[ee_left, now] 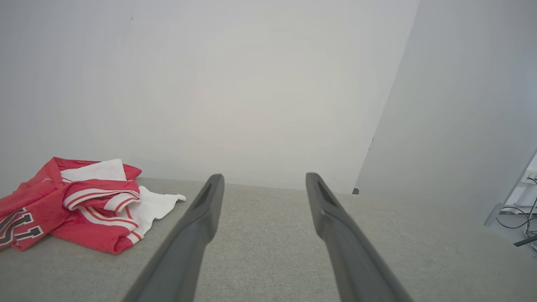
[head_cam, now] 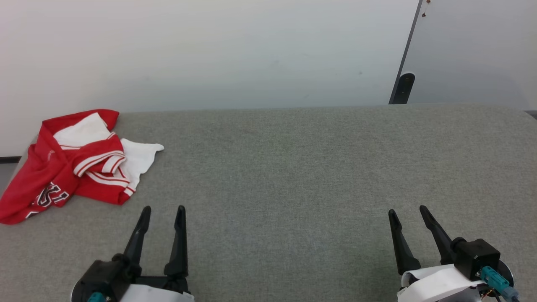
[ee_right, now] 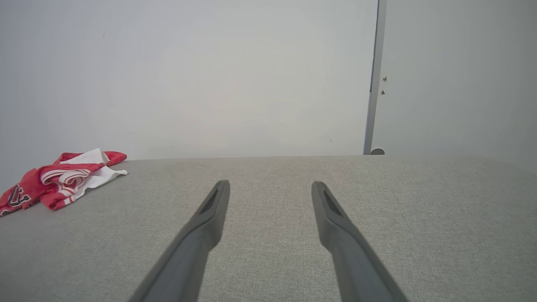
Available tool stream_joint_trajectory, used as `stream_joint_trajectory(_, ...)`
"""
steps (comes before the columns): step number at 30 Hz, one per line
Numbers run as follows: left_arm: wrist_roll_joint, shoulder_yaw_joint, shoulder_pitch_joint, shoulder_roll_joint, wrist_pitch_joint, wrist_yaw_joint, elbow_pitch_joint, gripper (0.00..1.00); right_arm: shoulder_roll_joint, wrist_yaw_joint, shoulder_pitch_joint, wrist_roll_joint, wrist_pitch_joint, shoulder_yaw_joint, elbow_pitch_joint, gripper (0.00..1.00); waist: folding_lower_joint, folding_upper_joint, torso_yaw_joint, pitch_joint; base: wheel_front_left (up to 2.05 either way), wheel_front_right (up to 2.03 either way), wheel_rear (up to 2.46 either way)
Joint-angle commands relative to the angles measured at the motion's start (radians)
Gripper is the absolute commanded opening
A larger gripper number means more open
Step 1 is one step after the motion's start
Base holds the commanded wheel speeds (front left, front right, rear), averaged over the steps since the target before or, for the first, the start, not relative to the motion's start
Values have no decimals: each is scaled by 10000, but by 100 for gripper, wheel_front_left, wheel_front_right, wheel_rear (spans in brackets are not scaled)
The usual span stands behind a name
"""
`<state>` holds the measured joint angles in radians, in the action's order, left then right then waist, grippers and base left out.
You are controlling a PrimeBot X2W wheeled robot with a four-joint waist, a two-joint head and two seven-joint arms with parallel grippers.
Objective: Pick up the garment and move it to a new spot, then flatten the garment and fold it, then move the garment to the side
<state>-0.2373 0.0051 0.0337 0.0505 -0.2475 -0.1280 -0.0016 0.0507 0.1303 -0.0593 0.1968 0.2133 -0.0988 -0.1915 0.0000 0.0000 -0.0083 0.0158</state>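
A: How does the garment [head_cam: 79,167] look?
B: Crumpled in a heap, red with white sleeves, striped trim and lettering. It lies at the far left of the grey fabric tabletop [head_cam: 293,167].
A: And the 2 claws?
B: The left claw [head_cam: 164,207] and right claw [head_cam: 407,209] are spread wide, holding nothing, at the near edge. A white wall [head_cam: 209,50] stands behind.

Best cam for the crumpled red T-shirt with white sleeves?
Head view: the crumpled red T-shirt with white sleeves shows from above, almost whole. Left wrist view: the shirt is nearer but low-angled, lettering cut by the frame edge. Right wrist view: small and distant.
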Motion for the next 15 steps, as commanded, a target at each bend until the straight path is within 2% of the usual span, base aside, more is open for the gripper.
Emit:
stream_joint_trajectory(1,263,-12,101,5,-76,-46,-75,100,-7,7,18,-227,92,-33,46,100,0,0,11,15,0,0,0)
stream_joint_trajectory(8,560,-60,182,7,-192,-43,30,100,-5,6,102,-698,169,-83,97,100,0,0,123,102,0,0,0)
stream_joint_trajectory(15,345,161,170,7,-165,-41,352,100,-7,6,215,-708,90,-220,104,100,0,0,609,282,0,0,0)
